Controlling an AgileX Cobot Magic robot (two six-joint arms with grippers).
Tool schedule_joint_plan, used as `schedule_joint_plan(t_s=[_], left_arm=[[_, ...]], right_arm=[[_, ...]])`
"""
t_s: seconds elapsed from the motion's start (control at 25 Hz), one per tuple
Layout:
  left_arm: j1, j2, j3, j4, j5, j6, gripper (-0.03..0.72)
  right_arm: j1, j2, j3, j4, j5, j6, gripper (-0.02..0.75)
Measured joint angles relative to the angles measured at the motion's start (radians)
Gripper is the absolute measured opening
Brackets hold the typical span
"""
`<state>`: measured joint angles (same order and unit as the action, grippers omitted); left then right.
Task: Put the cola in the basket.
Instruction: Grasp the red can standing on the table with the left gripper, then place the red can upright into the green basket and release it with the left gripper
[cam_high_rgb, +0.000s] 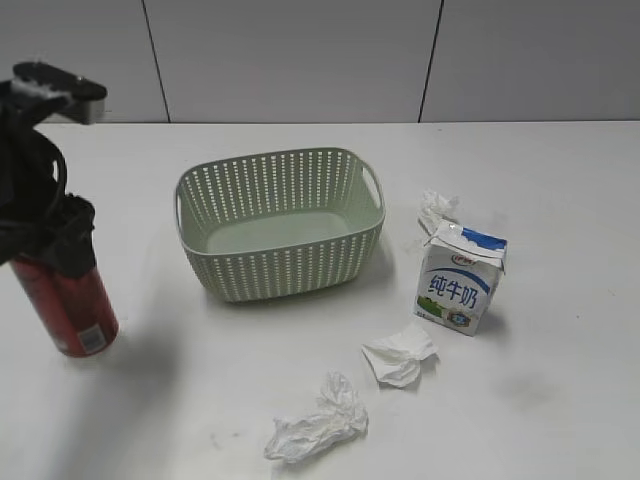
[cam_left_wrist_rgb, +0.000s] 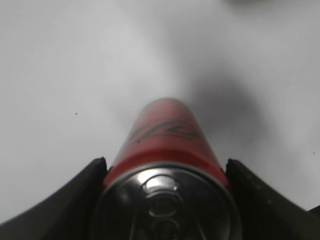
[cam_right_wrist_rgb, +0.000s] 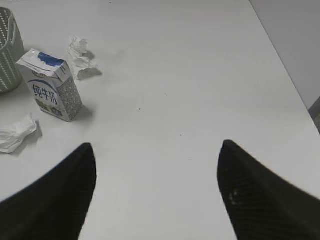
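While your left gripper (cam_high_rgb: 55, 245) holds the cola (cam_high_rgb: 68, 308) near its top, the can leans a little at the far left of the table (cam_high_rgb: 560, 180), and from the side I cannot tell if its bottom is touching the table or just off it. In the left wrist view the two dark fingers (cam_left_wrist_rgb: 60, 200) press on both sides of the can, just under the silver top, so the jaws are clenched on it. The basket (cam_high_rgb: 281, 222) sits in the middle of the table, well apart from the can, and nothing is in it. I think the step now is to lift the can and carry it over. Lift it high first, so its bottom goes over the near rim and does not bump it. Keep the squeeze firm, because the can is smooth and could slip. Move slowly to the right, stop over the open middle of the basket, go down, then let go. Your right gripper (cam_right_wrist_rgb: 155, 200) hangs with its jaws spread wide and nothing between them. It is clear of the milk carton (cam_high_rgb: 462, 278) and the crumpled tissues (cam_high_rgb: 400, 356), so leave it there.
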<state>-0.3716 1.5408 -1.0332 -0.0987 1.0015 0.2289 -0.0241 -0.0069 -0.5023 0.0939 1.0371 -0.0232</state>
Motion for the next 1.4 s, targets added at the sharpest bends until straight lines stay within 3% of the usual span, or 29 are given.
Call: schedule_joint_plan(t_s=[0.56, 0.8, 1.04, 1.4], left_arm=[[0.0, 0.105, -0.556, -0.002, 0.174, -0.001, 0.529], [-0.071, 0.281, -0.779, -0.007, 0.222, 0.0, 0.529], [-0.167, 0.428, -0.862, -0.036, 0.171, -0.001, 0.529], [-0.225, 0.557, -0.866, -0.045, 0.084, 0.021, 0.529]], right_arm=[[0.0, 0.0, 0.0, 0.0, 0.0, -0.001, 0.571], [0.0, 0.0, 0.0, 0.0, 0.0, -0.001, 0.571], [0.0, 0.0, 0.0, 0.0, 0.0, -0.001, 0.571], [0.0, 0.0, 0.0, 0.0, 0.0, -0.001, 0.571]])
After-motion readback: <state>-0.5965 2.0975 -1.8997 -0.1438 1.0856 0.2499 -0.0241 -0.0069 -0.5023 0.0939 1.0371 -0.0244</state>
